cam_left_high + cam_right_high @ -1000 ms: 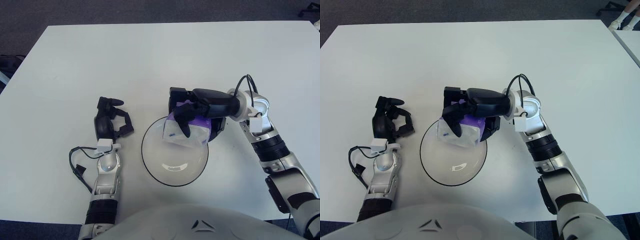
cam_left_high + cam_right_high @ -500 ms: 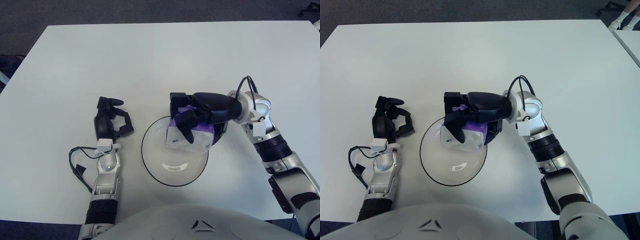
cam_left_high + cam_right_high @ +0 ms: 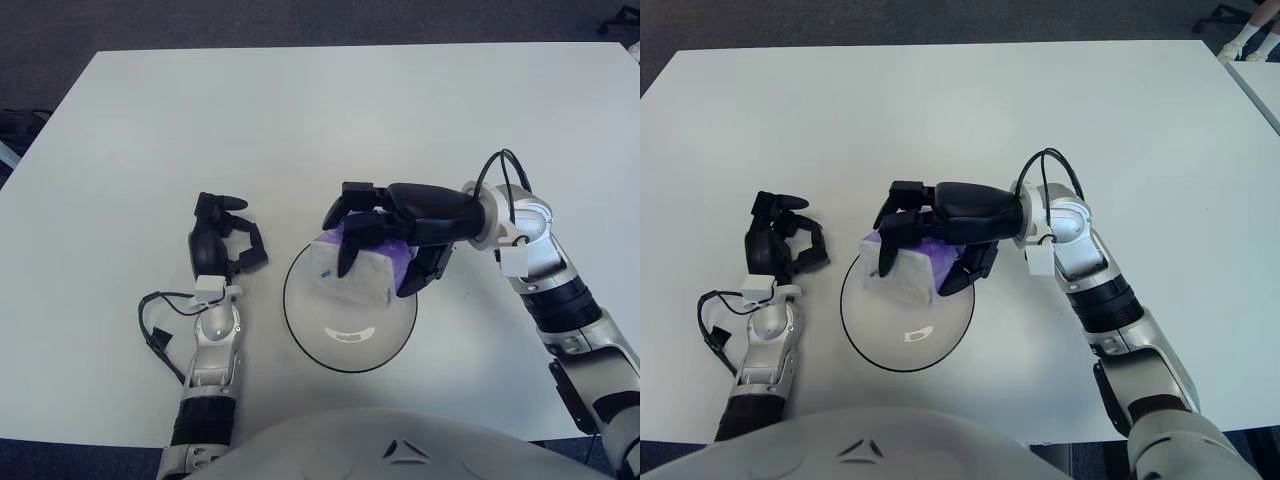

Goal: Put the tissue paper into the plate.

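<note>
A white and purple tissue paper pack lies tilted in the far part of a clear round plate, its left corner near the rim. My right hand hovers right over the pack from the right. Its fingers are spread wide, with one fingertip on the pack's left part and the thumb past its right edge. The palm hides the purple far side of the pack. My left hand shows to the left of the plate, idle, holding nothing.
The white table stretches far and wide around the plate. A black cable loops beside my left forearm. The table's front edge runs just below the plate, near my body.
The right hand's fingers have spread apart. The tissue pack has slid left and down into the plate. The left hand has not moved.
</note>
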You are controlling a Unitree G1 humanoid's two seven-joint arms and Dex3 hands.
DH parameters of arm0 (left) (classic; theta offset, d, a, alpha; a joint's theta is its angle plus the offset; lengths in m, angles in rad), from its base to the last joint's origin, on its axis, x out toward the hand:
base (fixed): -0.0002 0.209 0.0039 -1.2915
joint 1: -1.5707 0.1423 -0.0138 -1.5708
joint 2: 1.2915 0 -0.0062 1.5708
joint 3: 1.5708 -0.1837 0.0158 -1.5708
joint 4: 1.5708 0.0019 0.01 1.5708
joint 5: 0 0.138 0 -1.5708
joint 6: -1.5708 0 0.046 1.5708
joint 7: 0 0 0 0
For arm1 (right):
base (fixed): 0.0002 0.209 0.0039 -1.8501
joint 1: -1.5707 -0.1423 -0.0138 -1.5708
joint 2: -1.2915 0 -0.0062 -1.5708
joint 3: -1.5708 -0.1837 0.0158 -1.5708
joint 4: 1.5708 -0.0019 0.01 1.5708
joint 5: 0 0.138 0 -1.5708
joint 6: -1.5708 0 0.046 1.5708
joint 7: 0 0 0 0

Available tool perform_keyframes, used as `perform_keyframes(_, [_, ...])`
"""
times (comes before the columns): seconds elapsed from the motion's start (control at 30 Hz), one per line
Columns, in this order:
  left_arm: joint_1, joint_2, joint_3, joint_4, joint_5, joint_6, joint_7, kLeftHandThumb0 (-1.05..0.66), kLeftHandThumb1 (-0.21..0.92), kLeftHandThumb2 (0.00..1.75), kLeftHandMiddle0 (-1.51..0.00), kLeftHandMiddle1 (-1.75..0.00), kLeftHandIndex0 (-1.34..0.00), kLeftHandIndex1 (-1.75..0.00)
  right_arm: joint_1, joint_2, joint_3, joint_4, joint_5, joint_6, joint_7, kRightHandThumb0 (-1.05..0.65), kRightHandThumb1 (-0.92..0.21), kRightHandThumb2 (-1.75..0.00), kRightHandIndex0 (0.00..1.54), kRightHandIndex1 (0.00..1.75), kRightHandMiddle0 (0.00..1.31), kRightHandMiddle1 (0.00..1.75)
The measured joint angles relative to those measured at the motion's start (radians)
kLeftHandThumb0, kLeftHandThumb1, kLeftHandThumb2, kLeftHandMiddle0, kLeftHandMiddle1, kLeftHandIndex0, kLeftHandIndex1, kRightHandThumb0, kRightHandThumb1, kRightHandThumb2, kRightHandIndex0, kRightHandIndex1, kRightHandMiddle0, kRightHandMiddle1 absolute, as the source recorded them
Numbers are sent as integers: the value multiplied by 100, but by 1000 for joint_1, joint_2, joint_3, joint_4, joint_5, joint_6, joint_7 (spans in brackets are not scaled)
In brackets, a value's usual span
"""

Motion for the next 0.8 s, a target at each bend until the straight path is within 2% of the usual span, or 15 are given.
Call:
perform_keyframes(0.37, [-37, -2, 21, 34, -31, -27, 15, -1, 34, 124, -64, -157, -41, -175, -21, -50, 19, 8, 17, 17, 72, -105, -92, -89, 0, 0, 0, 0])
perform_keyframes(0.57, [-39, -3, 21, 34, -32, -50, 15, -1, 35, 123, -63, -157, -41, -175, -38, -78, 26, 9, 91, 76, 137, -105, -92, -87, 0, 0, 0, 0])
perform_keyframes(0.8, [-72, 3, 32, 63, -39, -71, 15, -1, 35, 125, -62, -161, -41, -175, -63, -77, 27, 26, 137, 83, 188, -105, -92, -86, 0, 0, 0, 0])
